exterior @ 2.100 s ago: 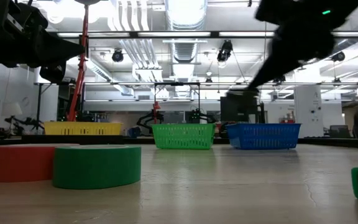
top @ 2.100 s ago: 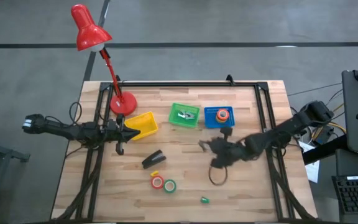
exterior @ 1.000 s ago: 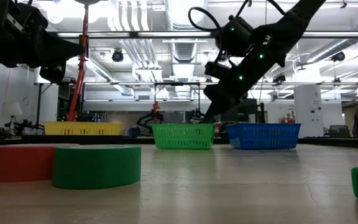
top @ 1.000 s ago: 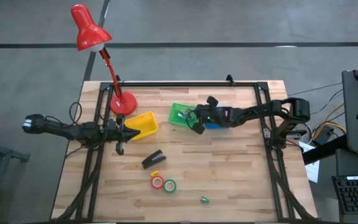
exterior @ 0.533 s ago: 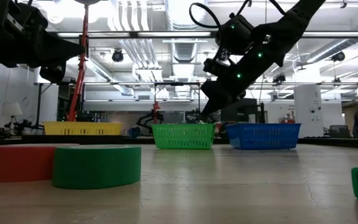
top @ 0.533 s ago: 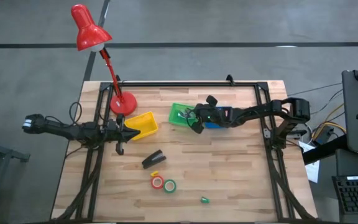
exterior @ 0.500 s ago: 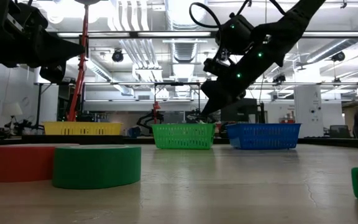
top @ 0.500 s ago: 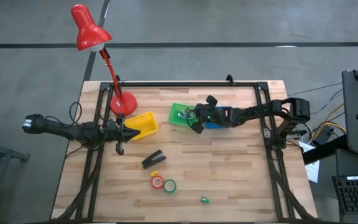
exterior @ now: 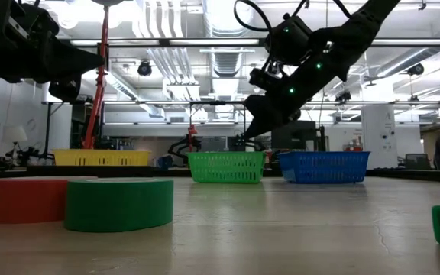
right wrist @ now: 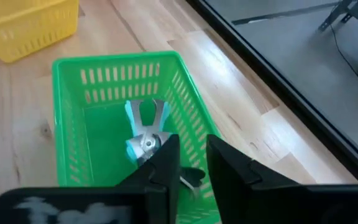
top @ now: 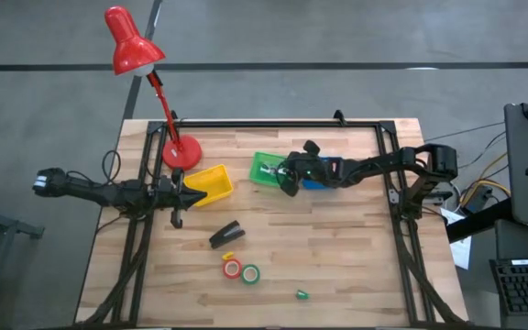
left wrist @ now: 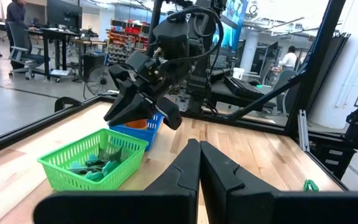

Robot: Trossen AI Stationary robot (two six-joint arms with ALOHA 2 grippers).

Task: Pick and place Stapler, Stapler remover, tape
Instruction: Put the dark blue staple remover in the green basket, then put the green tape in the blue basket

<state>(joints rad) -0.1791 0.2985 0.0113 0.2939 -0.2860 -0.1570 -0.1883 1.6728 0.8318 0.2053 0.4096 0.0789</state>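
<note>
The black stapler lies flat on the table's near middle. Beside it are a small yellow block, a red tape roll and a green one. An orange roll sits in the blue basket. A silvery claw staple remover with pale blue grips lies on the floor of the green basket. My right gripper hovers open above that basket's right half, touching nothing. My left gripper waits shut by the yellow basket.
A red desk lamp stands at the far left corner. A tiny green lump lies near the near edge. A black frame runs along the table's far and side edges. Bare wood lies right of the stapler.
My right gripper has swung from over the table's right middle toward the far edge, to above the green basket. In the last second it has only crept a little up and toward the left there.
</note>
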